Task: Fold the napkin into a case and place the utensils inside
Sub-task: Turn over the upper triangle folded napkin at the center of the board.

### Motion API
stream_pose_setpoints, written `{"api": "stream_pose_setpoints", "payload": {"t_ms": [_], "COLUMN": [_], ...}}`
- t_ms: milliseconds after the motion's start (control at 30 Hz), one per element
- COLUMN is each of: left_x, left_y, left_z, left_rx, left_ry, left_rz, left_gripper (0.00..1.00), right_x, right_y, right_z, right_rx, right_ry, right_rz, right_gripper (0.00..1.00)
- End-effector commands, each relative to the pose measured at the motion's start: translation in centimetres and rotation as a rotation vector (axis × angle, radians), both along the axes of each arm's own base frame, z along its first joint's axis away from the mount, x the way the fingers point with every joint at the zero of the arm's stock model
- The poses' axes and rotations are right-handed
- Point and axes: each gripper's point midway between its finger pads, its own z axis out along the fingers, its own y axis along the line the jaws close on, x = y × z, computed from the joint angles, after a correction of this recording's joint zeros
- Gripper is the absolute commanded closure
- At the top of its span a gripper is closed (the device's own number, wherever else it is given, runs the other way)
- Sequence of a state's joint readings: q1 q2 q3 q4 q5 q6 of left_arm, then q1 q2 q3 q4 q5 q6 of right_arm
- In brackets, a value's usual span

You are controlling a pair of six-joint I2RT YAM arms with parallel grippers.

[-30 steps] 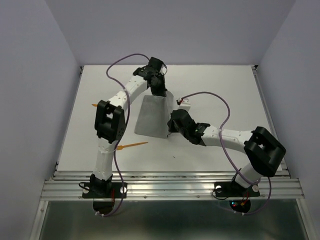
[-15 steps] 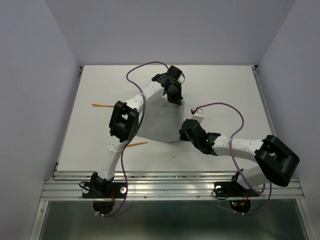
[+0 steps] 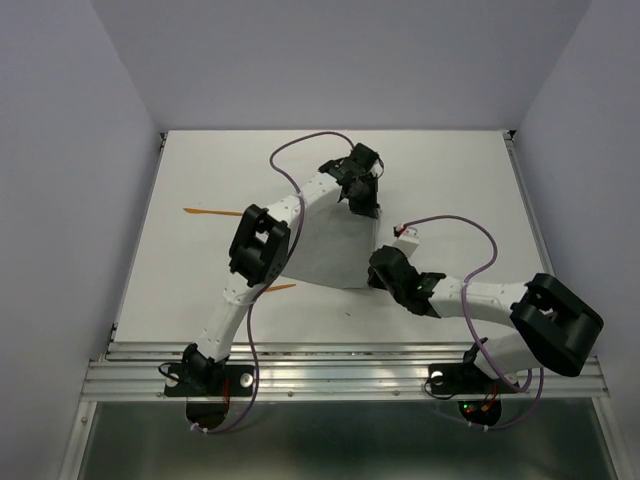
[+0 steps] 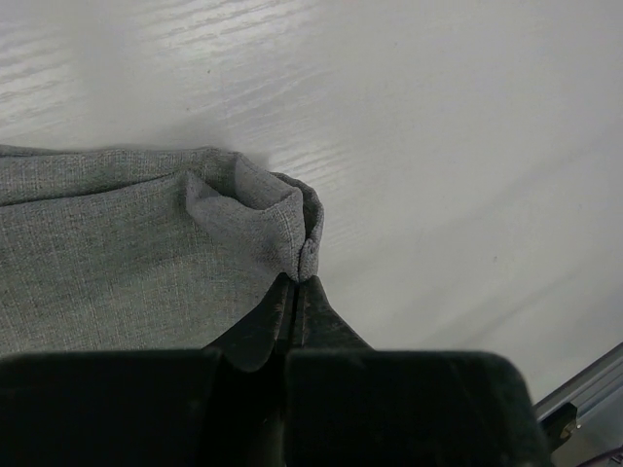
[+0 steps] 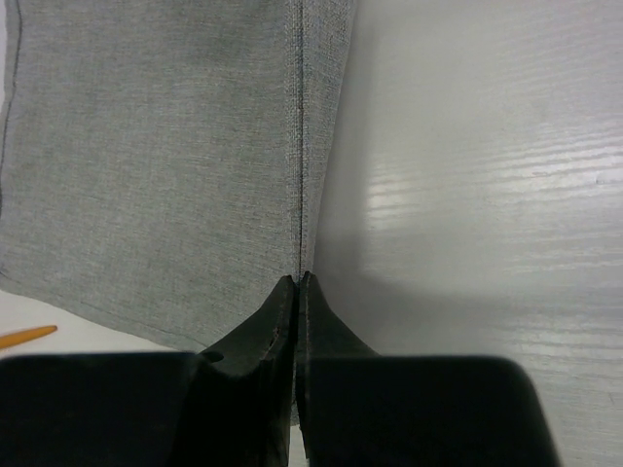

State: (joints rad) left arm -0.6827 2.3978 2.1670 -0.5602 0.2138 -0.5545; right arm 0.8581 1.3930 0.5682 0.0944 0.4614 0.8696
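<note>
The grey napkin (image 3: pixel 325 245) lies spread on the white table, its right edge held at both ends. My left gripper (image 3: pixel 366 206) is shut on the far right corner, where the cloth (image 4: pixel 117 253) bunches at my gripper's tips (image 4: pixel 298 280). My right gripper (image 3: pixel 380 272) is shut on the near right corner, on the hem of the napkin (image 5: pixel 165 146) at my gripper's tips (image 5: pixel 297 279). One orange utensil (image 3: pixel 212 212) lies to the left. Another utensil (image 3: pixel 276 288) pokes out by the napkin's near left edge, its tip (image 5: pixel 24 338) also in the right wrist view. No case is in view.
The left arm's forearm (image 3: pixel 300 205) crosses above the napkin. A purple cable (image 3: pixel 450 222) loops over the right arm. A metal rail (image 3: pixel 340 365) runs along the near edge, and walls close in the table's left, right and far sides.
Both grippers have carried the napkin's right edge to the right, and the cloth has spread from a narrow shape into a wider sheet. Both stayed shut.
</note>
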Motion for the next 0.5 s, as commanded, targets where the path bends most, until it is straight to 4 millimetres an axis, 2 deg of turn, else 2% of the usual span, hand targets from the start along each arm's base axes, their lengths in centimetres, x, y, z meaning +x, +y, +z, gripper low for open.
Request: {"api": "stream_pose_setpoints", "payload": {"t_ms": [0, 33, 167, 200, 267, 300, 367, 400, 467], "left_x": [7.4, 7.2, 6.6, 6.4, 6.2, 6.0, 5.8, 5.6, 5.4], "left_y": [-1.3, -1.5, -2.5, -2.7, -3.0, -3.1, -3.3, -3.4, -3.2], "left_z": [6.5, 6.4, 6.0, 5.9, 5.9, 6.1, 6.7, 6.9, 7.9], "left_rx": [-0.148, -0.151, -0.173, -0.175, -0.181, -0.183, -0.191, -0.193, -0.190], "left_ry": [-0.311, -0.307, -0.289, -0.287, -0.284, -0.285, -0.291, -0.288, -0.302], "left_rz": [0.088, 0.079, 0.036, 0.023, 0.009, -0.005, -0.019, -0.026, -0.039], "left_gripper": [1.00, 1.00, 0.85, 0.75, 0.66, 0.53, 0.42, 0.38, 0.36], "right_x": [-4.7, -4.7, -5.1, -5.1, -5.4, -5.4, -5.5, -5.5, -5.3], "right_y": [-1.5, -1.7, -2.6, -2.6, -2.8, -3.0, -3.1, -3.5, -4.1], "right_z": [-4.3, -4.4, -5.1, -5.1, -5.3, -5.3, -5.0, -5.0, -4.5], "right_rx": [-0.078, -0.076, -0.083, -0.082, -0.080, -0.078, -0.068, -0.068, -0.061], "right_ry": [0.188, 0.189, 0.205, 0.206, 0.210, 0.209, 0.199, 0.200, 0.187], "right_rz": [0.061, 0.056, 0.032, 0.032, 0.027, 0.024, 0.022, 0.011, 0.000], "right_gripper": [0.99, 0.99, 0.95, 0.93, 0.89, 0.86, 0.69, 0.63, 0.61]}}
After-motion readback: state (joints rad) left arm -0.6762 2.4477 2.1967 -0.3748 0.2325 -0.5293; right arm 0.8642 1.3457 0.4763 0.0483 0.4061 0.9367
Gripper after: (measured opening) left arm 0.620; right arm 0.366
